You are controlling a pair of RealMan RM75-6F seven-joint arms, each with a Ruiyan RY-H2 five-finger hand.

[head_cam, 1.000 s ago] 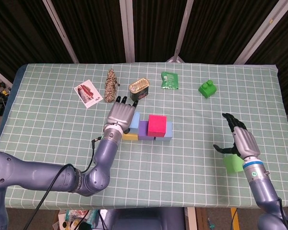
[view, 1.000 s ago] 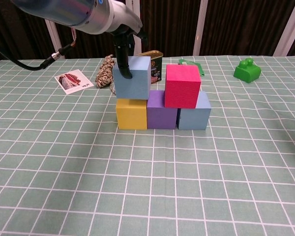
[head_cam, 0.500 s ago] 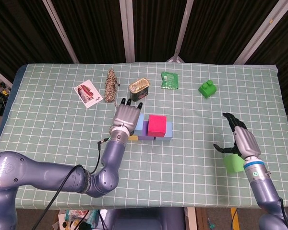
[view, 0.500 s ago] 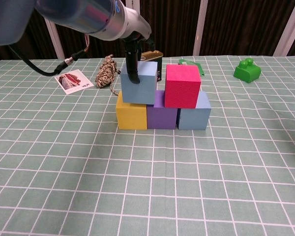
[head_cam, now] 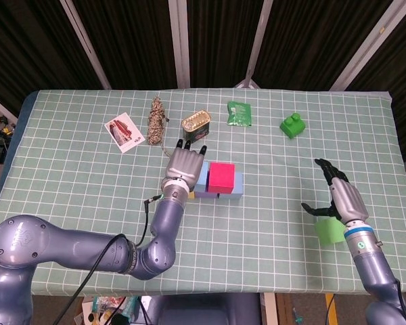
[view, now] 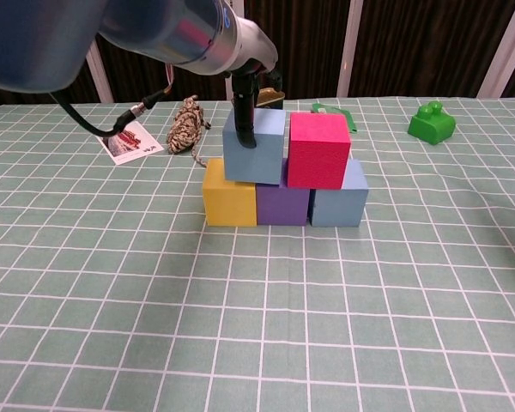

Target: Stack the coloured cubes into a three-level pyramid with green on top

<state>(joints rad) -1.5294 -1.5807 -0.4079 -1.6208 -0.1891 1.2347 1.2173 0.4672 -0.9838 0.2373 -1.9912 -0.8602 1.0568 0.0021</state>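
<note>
The surface (view: 112, 283), a green checked cloth, carries from the left a picture card (head_cam: 124, 131), a coil of rope (head_cam: 155, 120), a tin (head_cam: 195, 125) whose contents cannot be told, a green packet (head_cam: 239, 113) and a green toy (head_cam: 292, 125). Dark curtains hang behind. The left robot hand (head_cam: 183, 164) grips the blue cube (view: 253, 146) over the yellow cube (view: 230, 198) and purple cube (view: 282, 204), beside the pink cube (view: 319, 150). The right robot hand (head_cam: 340, 195) hovers with fingers spread, holding nothing, above the green cube (head_cam: 329, 232).

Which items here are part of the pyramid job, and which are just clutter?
Job: yellow cube, purple cube, light blue cube, pink cube, blue cube in left hand, green cube.

Clutter: tin can, rope bundle, card, green packet, green toy brick.
</note>
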